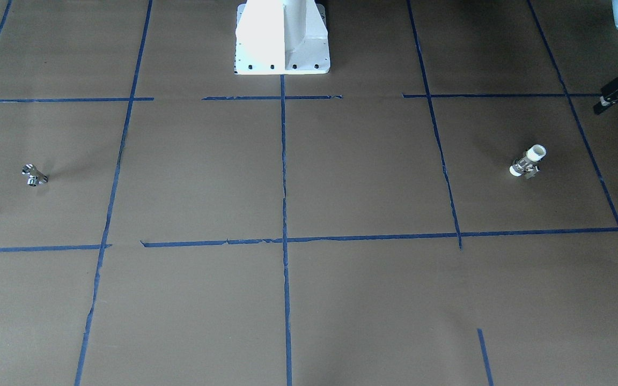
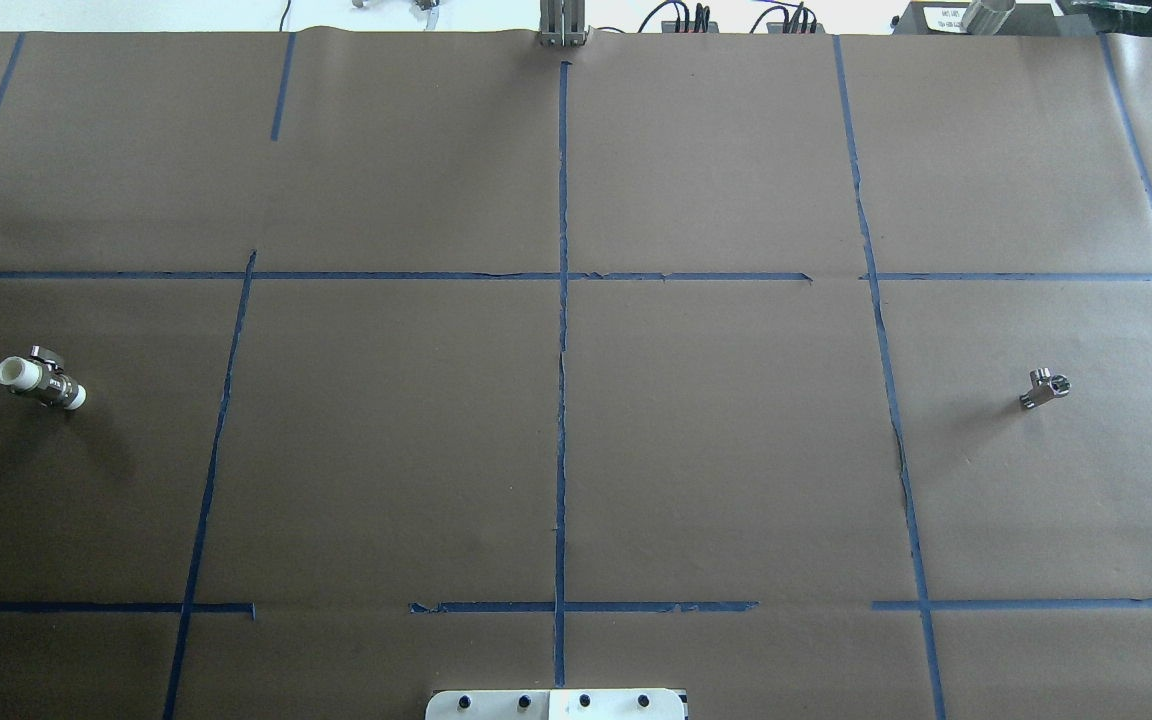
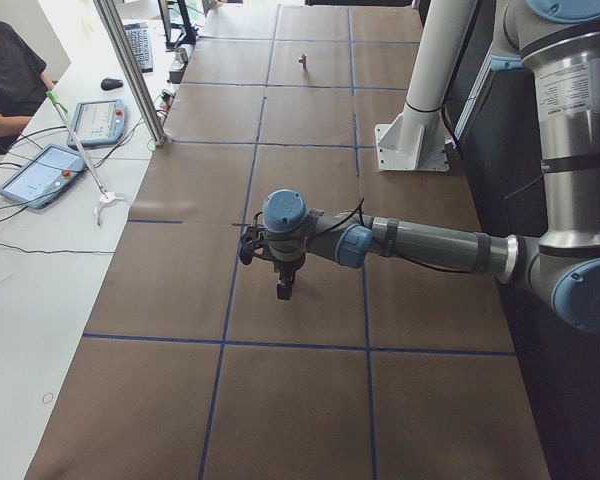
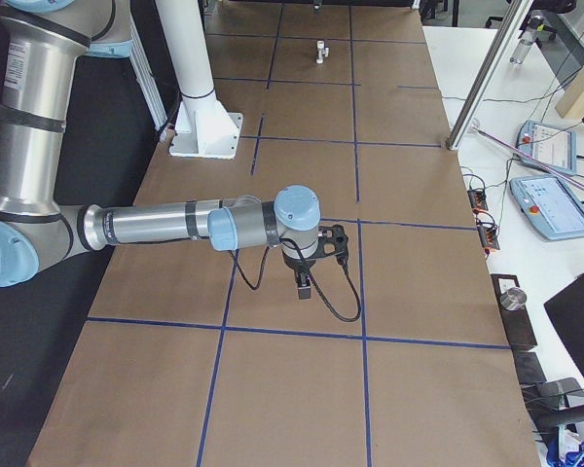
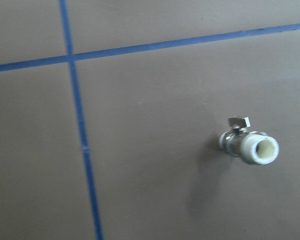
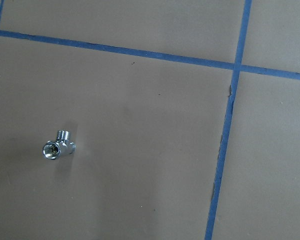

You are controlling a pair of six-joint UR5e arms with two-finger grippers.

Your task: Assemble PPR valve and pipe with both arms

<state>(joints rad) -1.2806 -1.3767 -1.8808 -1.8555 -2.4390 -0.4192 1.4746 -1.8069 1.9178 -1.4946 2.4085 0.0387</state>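
- The PPR valve (image 2: 40,383) lies with open table (image 2: 386,450) paper on every side, twelve round to twelve.
- The pipe (image 2: 1044,388), well apart at the valve's three o'clock in the overhead view, is equally open all round.
- The white pedestal base (image 2: 556,704) stands at the table's six o'clock edge, off the line between them.

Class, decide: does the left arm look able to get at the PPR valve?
Probably yes: the PPR valve lies alone, uncovered, on the same side as the left arm, whose wrist camera sees it.
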